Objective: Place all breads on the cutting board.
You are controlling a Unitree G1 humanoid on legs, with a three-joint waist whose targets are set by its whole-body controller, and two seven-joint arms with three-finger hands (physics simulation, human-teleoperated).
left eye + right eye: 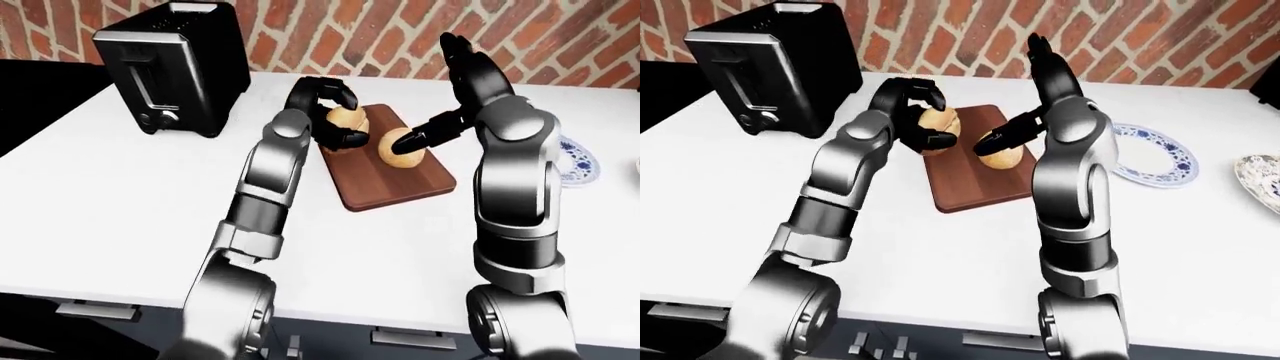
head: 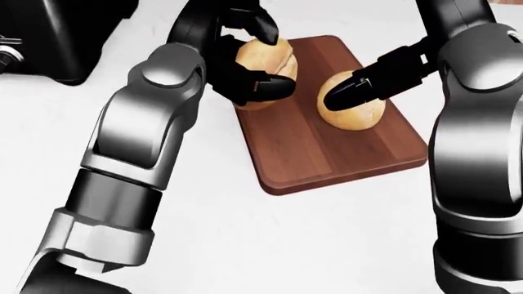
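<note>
1. Head view: the cutting board (image 2: 327,138) lies on the white surface (image 2: 245,245), a brown wooden rectangle turned a little so that its long side runs from 11 o'clock to 5 o'clock.
2. The left hand (image 2: 245,58) has its black fingers clenched round a bread roll (image 2: 265,58), one finger arching over the top and another curling beneath.
3. That held roll sits over the board's 10 o'clock edge; whether it touches the wood cannot be told.
4. A second bread roll (image 2: 355,110) rests on the board toward its 2 o'clock side, just beside the first but apart from it.
5. The right hand (image 1: 455,90) is released: one dark finger (image 2: 368,82) stretches across the top of the second roll from the 2 o'clock direction, and in the left-eye view the other fingers point straight up toward 12 o'clock, away from the bread.
6. Both grey forearms frame the board, the left one crossing the head view from 7 o'clock, the right one filling the 3 o'clock edge.
7. A black toaster (image 1: 175,67) stands on the surface at 10 o'clock of the board in the left-eye view, well apart from it.
8. In the right-eye view a blue-patterned plate (image 1: 1150,157) lies at 3 o'clock of the board, with a second patterned dish (image 1: 1260,174) cut off at the picture's edge.
9. A red brick wall (image 1: 1160,37) rises behind the surface at 12 o'clock.
</note>
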